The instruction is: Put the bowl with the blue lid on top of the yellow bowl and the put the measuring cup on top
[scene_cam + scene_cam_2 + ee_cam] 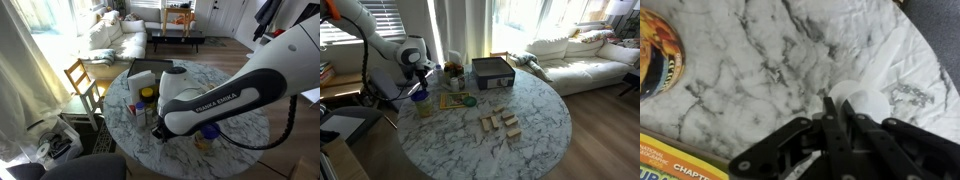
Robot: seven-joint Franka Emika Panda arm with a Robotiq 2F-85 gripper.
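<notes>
Round table [555,135], white marble top with grey veining, smooth and glossy. Bowl with the blue lid [417,96]: small, round, deep blue-violet cap, set on the yellow bowl, both at the table edge closest to the robot's base. Yellow-green book [448,101], flat and square, just beside that bowl toward the table's centre. Dark box [492,72], rectangular, near the far edge. Wooden blocks [500,125], pale, small, clustered near the centre. Arm [230,95]: white glossy shell, elbow bent, forearm reaching across the tabletop, wrist pitched downward. Gripper [836,103]: black, ribbed linkages; fingers drawn almost together just over the marble, tips at a pale whitish rounded piece [860,94]; whether they pinch it cannot be told.
</notes>
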